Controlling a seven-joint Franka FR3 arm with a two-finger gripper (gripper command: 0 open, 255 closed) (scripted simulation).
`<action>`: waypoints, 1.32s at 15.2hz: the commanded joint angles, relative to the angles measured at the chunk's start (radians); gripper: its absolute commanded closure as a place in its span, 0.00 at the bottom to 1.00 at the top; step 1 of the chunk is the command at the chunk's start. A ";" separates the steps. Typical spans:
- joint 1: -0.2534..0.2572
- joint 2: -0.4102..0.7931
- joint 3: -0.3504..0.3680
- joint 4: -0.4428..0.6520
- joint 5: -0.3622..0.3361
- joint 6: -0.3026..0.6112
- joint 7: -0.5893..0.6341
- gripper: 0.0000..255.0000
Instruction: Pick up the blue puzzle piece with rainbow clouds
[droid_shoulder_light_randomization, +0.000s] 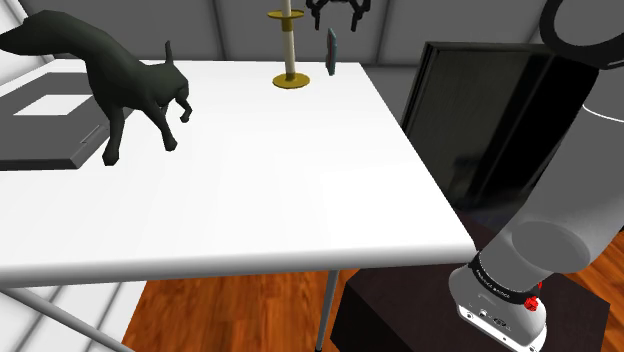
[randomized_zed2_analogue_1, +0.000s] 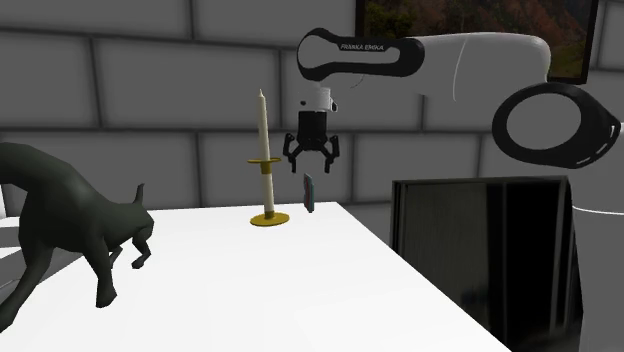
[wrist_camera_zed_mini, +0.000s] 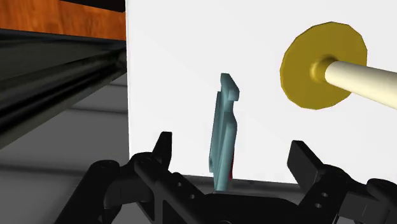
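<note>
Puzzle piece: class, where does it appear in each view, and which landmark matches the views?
Shoulder view: the puzzle piece stands on edge near the top, right of the candlestick.
Second exterior view: puzzle piece near the middle, right of the candlestick, below the hand.
Wrist view: puzzle piece between the open hand's fingers, untouched, beside the candlestick's yellow base.
Shared landmark: the candlestick.

The surface (droid_shoulder_light_randomization: 250, 200) is smooth, matt white. The floor (droid_shoulder_light_randomization: 220, 315) shows polished orange-brown wood. The candlestick base (wrist_camera_zed_mini: 324, 65) looks like dull brass, its candle (wrist_camera_zed_mini: 362, 79) matt cream. The animal figure (droid_shoulder_light_randomization: 130, 80) is dark with a faint sheen, the puzzle piece (wrist_camera_zed_mini: 224, 130) flat matt blue-grey, the end effector (wrist_camera_zed_mini: 231, 147) matt black
</note>
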 joint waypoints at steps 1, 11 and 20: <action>0.002 0.007 0.000 -0.012 0.002 0.018 0.013 0.00; -0.001 -0.039 -0.002 -0.152 0.006 0.112 0.009 1.00; 0.000 -0.021 -0.001 -0.101 0.004 0.079 0.011 1.00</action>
